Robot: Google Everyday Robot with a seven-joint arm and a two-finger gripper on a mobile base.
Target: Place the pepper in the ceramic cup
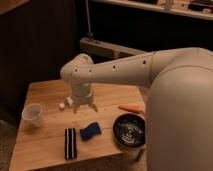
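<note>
The pepper (pixel 131 108) is lying on the table (pixel 42 147), toward its right side, just behind the bowl (pixel 129 132) and close to where the robot's arm is blocking the view. The gripper (pixel 85 107) is hanging over the middle of the table, fingers spread and grasping nothing, well apart from the pepper. The cup (pixel 32 114) is standing upright near the left edge. The step in hand is looking like the reach. A good reach is going to be travelling right, lining the jaws across the pepper's narrow width, coming down near its thicker end, and staying clear of the bowl's rim.
</note>
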